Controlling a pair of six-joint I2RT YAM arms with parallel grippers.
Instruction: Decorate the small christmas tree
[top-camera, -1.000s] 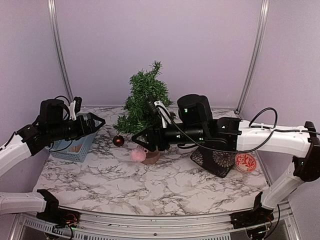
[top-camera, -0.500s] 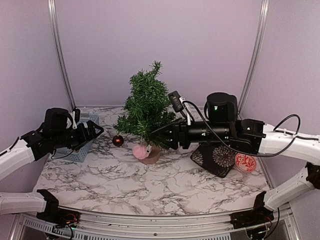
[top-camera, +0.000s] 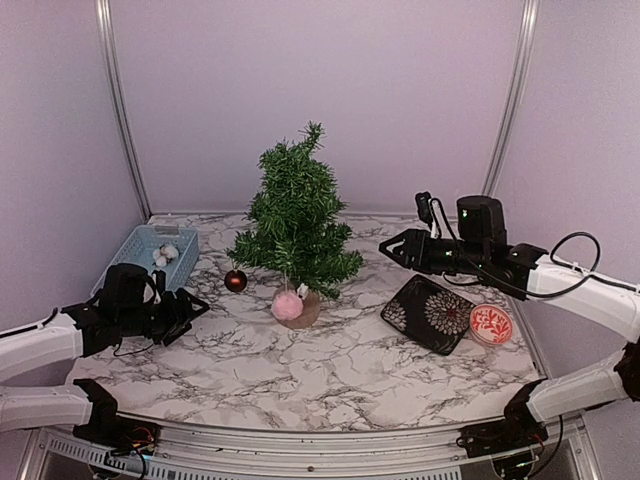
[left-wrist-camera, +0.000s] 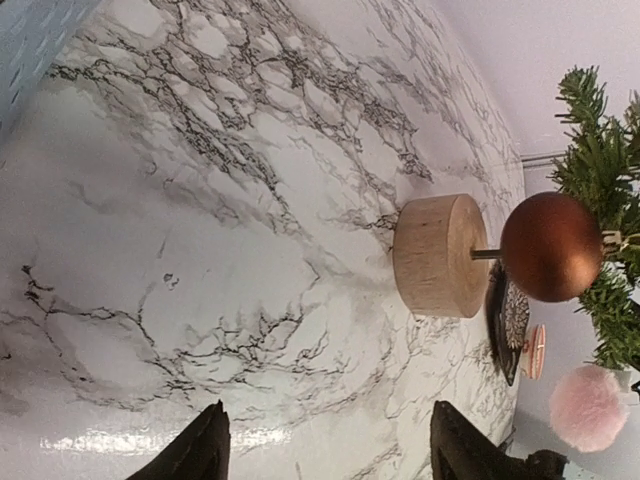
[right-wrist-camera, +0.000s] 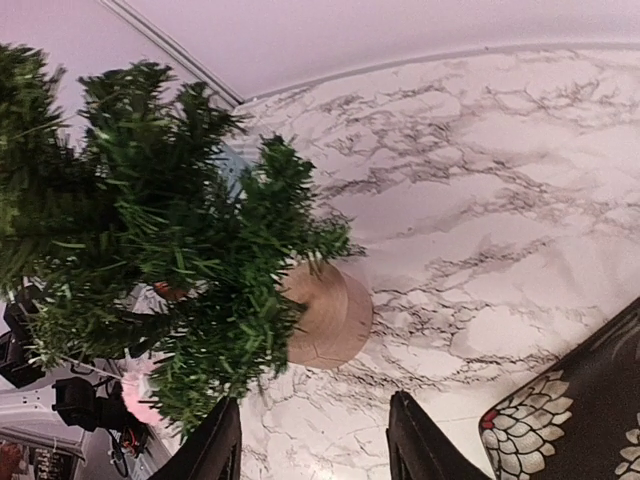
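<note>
The left gripper is held nearest, low over the table, jaws apart and empty. Its wrist view shows the stump whole. From above, the stump is half hidden by a pink pom-pom. The bristly dark-green tree is set mid-table, with a red ball under its lowest left branch. The right gripper, likewise parted and empty, is held above a black tray. A blue basket is placed far left.

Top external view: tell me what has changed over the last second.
The right gripper pulled back rightward from the small christmas tree, empty, jaws apart, leaving the pink pom-pom by its base. The left gripper drew back from the blue basket toward the near edge, also empty. Tree, red bauble, basket and black plate stayed put.
</note>
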